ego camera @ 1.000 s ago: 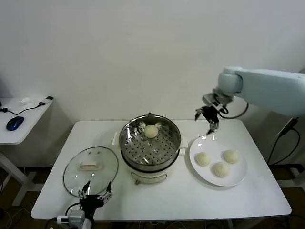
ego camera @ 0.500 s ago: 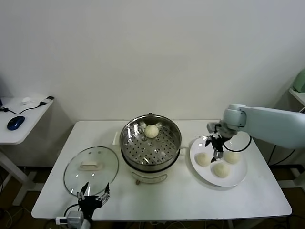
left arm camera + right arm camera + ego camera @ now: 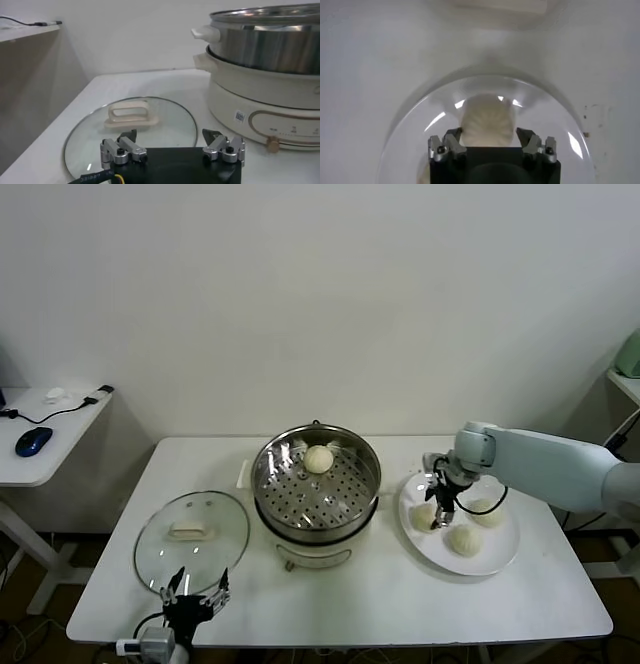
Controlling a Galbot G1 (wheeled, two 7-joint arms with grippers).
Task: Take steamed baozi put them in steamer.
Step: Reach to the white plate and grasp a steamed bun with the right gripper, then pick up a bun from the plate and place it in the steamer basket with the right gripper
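The steamer (image 3: 268, 484) stands mid-table with one steamed baozi (image 3: 318, 459) on the far side of its perforated tray. Three more baozi lie on the white plate (image 3: 500, 559): one on the plate's left (image 3: 422, 518), one at the front (image 3: 464, 540) and one at the right (image 3: 488, 511). My right gripper (image 3: 438, 514) is down over the left one. In the right wrist view that baozi (image 3: 487, 120) sits between the fingers of my right gripper (image 3: 489, 132), one finger at its edge, the other a sliver off; it rests on the plate (image 3: 415, 130). My left gripper (image 3: 192, 592) waits open at the table's front left.
The glass lid (image 3: 190, 534) with its white handle lies flat left of the steamer, just beyond my left gripper (image 3: 170, 136). The steamer's cream base (image 3: 280, 100) rises close by in the left wrist view. A side desk with a mouse (image 3: 32, 441) stands far left.
My right arm came down from above the plate's far edge onto the left baozi, and its fingers have narrowed around it. The left arm has not moved.
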